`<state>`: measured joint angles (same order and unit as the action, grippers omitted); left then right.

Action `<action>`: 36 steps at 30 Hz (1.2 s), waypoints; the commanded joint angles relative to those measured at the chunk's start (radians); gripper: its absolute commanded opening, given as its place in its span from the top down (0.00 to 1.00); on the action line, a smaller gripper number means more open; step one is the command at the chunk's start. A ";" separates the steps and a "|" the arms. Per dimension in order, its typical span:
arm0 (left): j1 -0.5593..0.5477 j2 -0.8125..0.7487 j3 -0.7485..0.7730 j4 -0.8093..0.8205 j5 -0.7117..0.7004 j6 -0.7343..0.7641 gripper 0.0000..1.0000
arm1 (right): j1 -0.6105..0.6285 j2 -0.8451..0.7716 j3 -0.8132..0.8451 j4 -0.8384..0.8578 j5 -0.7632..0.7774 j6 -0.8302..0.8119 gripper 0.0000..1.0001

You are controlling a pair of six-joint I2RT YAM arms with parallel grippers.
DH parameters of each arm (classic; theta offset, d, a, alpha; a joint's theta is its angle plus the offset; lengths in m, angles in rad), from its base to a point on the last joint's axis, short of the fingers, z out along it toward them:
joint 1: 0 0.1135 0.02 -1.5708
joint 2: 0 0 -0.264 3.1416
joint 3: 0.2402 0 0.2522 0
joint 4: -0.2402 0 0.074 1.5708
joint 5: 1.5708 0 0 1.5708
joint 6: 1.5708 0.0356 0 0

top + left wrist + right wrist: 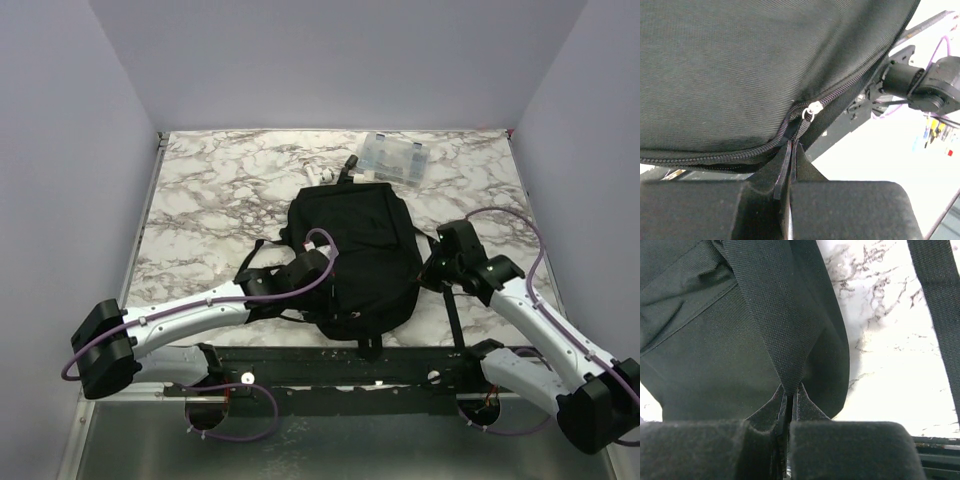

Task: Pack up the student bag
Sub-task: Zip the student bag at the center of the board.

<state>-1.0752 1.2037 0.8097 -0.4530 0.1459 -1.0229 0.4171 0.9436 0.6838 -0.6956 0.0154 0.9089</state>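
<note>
Lying on the table (205, 190), the student bag (355, 250) leaves bare marble to its left; left gripper (791, 145) pinches a zip tab (784, 169), right gripper (790, 390) clamps a fold of the bag's fabric.

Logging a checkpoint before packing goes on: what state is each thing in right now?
student bag: lying flat on the table, zip looks partly open.
left tool: shut on a black tab beside the zip slider.
right tool: shut on a fold of the bag's fabric.
clear box: at the far edge, lid looks shut.
</note>
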 commanded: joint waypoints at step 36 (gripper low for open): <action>-0.050 0.361 0.316 0.289 0.374 0.098 1.00 | -0.010 -0.101 -0.048 -0.124 -0.279 0.077 0.00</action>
<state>-1.1103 1.5566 1.0855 -0.1738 0.4683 -0.9333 0.4004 0.8455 0.6743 -0.8734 -0.2638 0.9680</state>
